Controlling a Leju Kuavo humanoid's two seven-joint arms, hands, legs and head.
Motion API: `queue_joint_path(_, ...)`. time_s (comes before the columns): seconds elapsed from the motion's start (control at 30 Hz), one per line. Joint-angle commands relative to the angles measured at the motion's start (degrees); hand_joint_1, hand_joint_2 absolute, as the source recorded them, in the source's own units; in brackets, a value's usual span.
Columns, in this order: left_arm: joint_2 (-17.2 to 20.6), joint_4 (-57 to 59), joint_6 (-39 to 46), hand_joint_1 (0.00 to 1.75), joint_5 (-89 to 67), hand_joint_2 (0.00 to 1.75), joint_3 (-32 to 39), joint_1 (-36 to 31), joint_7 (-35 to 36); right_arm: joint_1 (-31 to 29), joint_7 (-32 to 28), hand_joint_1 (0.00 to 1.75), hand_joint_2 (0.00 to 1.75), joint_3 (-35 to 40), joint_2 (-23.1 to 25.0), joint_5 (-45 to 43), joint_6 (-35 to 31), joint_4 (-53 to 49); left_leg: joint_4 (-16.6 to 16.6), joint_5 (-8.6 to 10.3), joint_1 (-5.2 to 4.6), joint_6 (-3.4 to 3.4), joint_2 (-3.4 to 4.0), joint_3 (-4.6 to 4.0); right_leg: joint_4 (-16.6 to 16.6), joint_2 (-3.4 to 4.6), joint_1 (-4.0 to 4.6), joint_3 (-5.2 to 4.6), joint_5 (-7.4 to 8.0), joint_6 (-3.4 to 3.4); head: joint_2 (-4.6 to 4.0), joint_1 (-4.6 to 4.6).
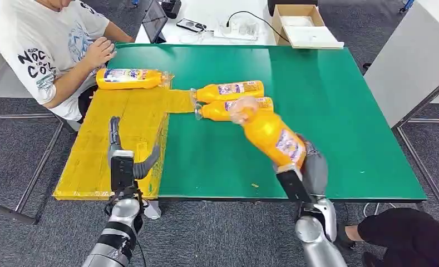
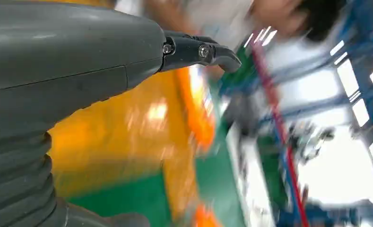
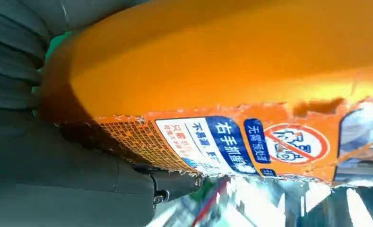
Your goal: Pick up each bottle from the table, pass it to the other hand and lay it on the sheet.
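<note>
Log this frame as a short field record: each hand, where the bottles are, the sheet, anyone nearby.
right hand: grips an orange bottle, lifted above the green table
left hand: holds nothing, fingers apart, over the yellow sheet
bottles on table: two, side by side
bottle on sheet: one, at its far end
person: seated at the table's far left corner

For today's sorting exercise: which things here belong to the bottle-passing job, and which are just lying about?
Job:
held bottle in right hand
left hand
two bottles on table
bottle on sheet
yellow sheet

Lying about:
cardboard box
laptop
phone
</note>
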Motion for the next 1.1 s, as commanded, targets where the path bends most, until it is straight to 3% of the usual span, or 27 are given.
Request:
queue_joint_path(0.03,-0.11,-0.51,-14.98,0.0,8.94,1.75,-5.29,2.03,8.42,4.88,-6.91,1.75,1.75,-10.28,7.0,-6.82,-5.13,-13.82,0.02,-0.15,0.01,-0.01,-0.03,0.21,0.01,-0.09,0.06,0.25,-0.16,-0.14,0.0,0.0)
queue_joint_path(0.2,2.1,-7.56,-29.62,0.0,18.85,1.75,-10.1,6.68,12.96,5.74,-10.2,1.75,1.75,-7.25,6.75,-4.68,-1.96,-10.1,0.02,-0.3,0.05,0.0,0.25,0.45,-0.05,0.12,0.09,0.44,-0.2,-0.2,0.0,0.02)
queue_joint_path(0.27,2.9,-10.5,-33.42,0.0,21.96,1.75,-12.18,8.26,14.21,5.93,-11.65,1.75,1.75,-5.24,7.33,-2.91,-2.33,-8.95,-0.03,-0.17,0.04,-0.02,0.23,0.18,-0.04,0.09,0.05,0.15,-0.09,-0.14,0.0,0.02)
queue_joint_path(0.43,3.94,-14.09,-35.91,0.0,23.34,1.75,-15.33,10.0,13.32,5.21,-12.6,1.75,1.75,-1.71,8.32,-3.47,-2.17,-5.58,-0.05,-0.19,0.05,-0.04,0.32,0.2,-0.06,0.2,0.08,0.17,-0.08,-0.16,0.0,0.02)
queue_joint_path(0.6,3.99,-15.75,-37.64,0.0,25.06,1.75,-15.06,11.22,12.98,4.77,-13.66,1.75,1.75,-2.95,9.46,-8.08,1.13,-2.25,-0.07,-0.19,0.06,-0.02,0.26,0.28,-0.1,0.15,0.1,0.26,-0.09,-0.15,0.0,0.02)
queue_joint_path(1.1,3.54,-16.74,-37.46,0.0,24.26,1.75,-15.15,11.88,12.58,4.7,-13.98,1.75,1.75,-6.27,10.85,-14.08,1.86,-3.68,-0.06,-0.14,0.03,-0.01,0.16,0.16,-0.05,0.07,0.04,0.15,-0.08,-0.13,0.0,0.02)
